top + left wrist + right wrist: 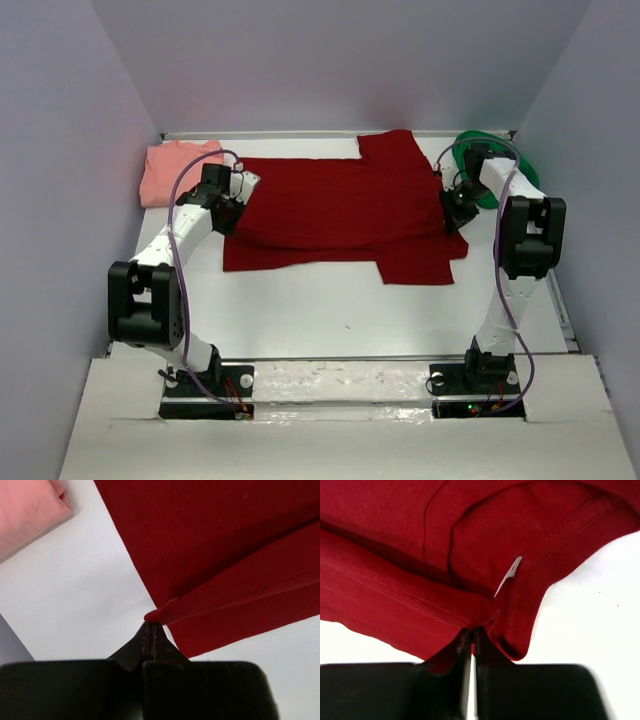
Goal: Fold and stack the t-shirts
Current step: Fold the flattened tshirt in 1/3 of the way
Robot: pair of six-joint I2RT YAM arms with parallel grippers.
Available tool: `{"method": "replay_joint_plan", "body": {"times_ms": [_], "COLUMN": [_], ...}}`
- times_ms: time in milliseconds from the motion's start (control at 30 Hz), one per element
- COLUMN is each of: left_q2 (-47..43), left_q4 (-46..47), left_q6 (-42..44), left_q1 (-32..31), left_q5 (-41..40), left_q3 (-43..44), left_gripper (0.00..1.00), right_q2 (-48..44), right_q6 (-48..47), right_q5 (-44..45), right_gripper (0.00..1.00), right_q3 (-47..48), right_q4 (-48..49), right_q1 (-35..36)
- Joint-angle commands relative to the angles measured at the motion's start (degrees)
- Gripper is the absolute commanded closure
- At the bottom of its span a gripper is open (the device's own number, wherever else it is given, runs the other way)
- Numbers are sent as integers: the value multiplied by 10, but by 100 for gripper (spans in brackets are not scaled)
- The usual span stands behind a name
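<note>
Now both arms reach forward, left tool (151, 630) and right tool (472, 634) pinching opposite ends of the dark red t-shirt (340, 205).

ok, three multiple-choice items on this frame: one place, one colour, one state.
1. Where is the salmon-pink shirt? A far left corner B near right corner C centre
2. Colour of the shirt spread in the middle? A green B dark red C white
3. Left gripper jaws are: A wide open B shut on cloth C out of view
Key: 1A, it lies at far left in the top view; 2B, the dark red shirt covers the centre; 3B, the wrist view shows them pinching its edge.
</note>
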Motion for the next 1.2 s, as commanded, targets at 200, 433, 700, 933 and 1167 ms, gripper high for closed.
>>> {"method": "replay_joint_plan", "body": {"times_ms": [200, 433, 700, 933, 1167], "left_q2": [-2, -5, 3, 23, 32], "left_q4": [19, 19, 24, 23, 23], "left_q6": [-11, -12, -12, -12, -13], "left_q1": [-10, -19, -34, -44, -45], "left_q5": [-56, -67, -84, -97, -106], "left_q3": [0, -7, -1, 14, 12], "left_gripper": [100, 100, 100, 100, 100], "right_q2": [-14, -57, -113, -74, -43], "right_q6": [6, 5, -7, -25, -38], "right_q5": [4, 17, -69, -78, -93], "right_gripper": [26, 22, 30, 100, 100], "right_q3": [42, 59, 21, -22, -36], "right_q4": [12, -4, -17, -18, -27], "right_q1": [-1, -1, -1, -1, 17]}}
